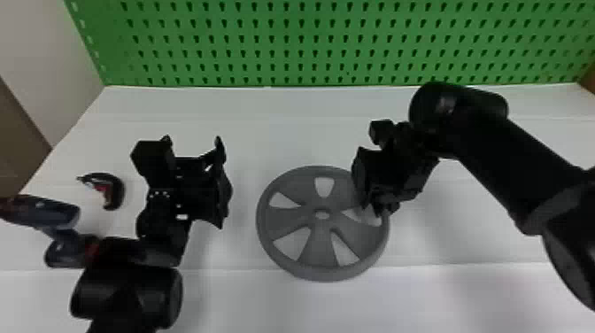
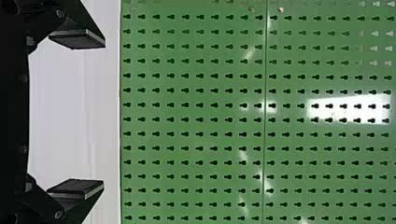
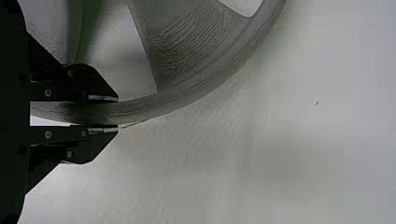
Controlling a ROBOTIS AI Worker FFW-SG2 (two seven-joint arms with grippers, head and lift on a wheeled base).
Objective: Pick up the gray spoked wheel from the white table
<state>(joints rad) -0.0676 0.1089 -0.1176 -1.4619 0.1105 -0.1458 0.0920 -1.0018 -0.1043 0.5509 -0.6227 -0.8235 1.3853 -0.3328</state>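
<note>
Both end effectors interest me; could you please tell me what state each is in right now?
Left end effector: open, holding nothing.
Right end effector: closed on the gray spoked wheel, at its rim.

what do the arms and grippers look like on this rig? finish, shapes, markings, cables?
Left arm and right arm: black, thick rounded segments. Left gripper and right gripper: black, angular; jaws wedge-shaped, flat inner faces, grey edges, round bolt heads. Small white marks on the left gripper. Can't make out any cables.
</note>
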